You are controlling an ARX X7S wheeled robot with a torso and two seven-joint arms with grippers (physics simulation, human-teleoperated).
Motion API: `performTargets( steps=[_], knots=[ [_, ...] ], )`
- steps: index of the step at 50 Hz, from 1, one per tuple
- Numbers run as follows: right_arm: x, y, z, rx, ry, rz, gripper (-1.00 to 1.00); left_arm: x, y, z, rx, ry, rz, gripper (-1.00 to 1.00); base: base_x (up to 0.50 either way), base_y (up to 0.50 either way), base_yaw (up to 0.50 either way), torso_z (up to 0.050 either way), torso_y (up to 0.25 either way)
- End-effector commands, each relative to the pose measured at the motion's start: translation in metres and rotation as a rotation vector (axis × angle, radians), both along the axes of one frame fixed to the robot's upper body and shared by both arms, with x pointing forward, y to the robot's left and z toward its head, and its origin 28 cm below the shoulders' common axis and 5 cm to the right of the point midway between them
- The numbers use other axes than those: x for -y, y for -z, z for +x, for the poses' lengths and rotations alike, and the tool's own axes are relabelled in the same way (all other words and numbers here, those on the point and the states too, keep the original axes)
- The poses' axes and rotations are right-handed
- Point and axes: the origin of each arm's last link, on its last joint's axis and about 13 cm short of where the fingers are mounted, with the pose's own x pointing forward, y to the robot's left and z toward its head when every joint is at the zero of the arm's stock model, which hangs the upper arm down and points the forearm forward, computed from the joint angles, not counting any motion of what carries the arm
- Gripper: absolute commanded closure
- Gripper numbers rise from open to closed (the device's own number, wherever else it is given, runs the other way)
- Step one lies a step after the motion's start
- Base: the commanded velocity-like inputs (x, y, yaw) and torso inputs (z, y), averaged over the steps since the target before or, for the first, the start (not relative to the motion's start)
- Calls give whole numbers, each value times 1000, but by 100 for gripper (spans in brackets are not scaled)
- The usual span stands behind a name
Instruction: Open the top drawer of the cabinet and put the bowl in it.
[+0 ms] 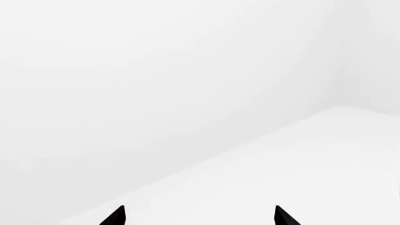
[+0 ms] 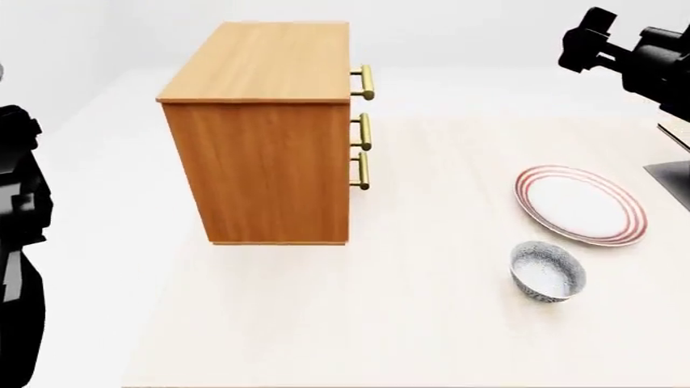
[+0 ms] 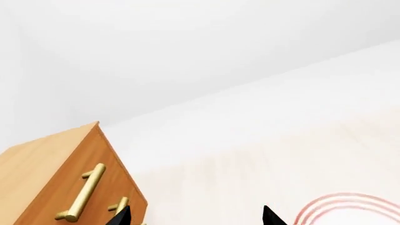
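The orange-brown cabinet (image 2: 270, 137) stands at the left of centre, its three brass handles facing right. The top drawer's handle (image 2: 364, 82) sits close against the cabinet, so the drawer is shut. It also shows in the right wrist view (image 3: 81, 194). The blue-grey speckled bowl (image 2: 548, 271) stands upright on the table at the front right. My right gripper (image 3: 196, 216) is open and empty, held high at the far right, apart from the cabinet (image 3: 44, 183). My left gripper (image 1: 200, 216) is open and empty, facing bare white surface.
A red-ringed white plate (image 2: 582, 204) lies just behind the bowl; its rim shows in the right wrist view (image 3: 350, 204). My right arm (image 2: 631, 48) is at the upper right and my left arm (image 2: 16, 242) at the left edge. A dark object (image 2: 674, 174) shows at the right edge.
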Motion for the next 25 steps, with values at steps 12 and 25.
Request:
performTargets(
  steps=[12, 25],
  knots=[
    [0, 1, 1, -3, 2, 19, -100, -3, -2, -1, 14, -24, -20, -100, 500, 0, 0, 0, 0],
    [0, 1, 1, -1, 10, 13, -100, -3, -2, -1, 14, -35, -13, -100, 500, 0, 0, 0, 0]
  ],
)
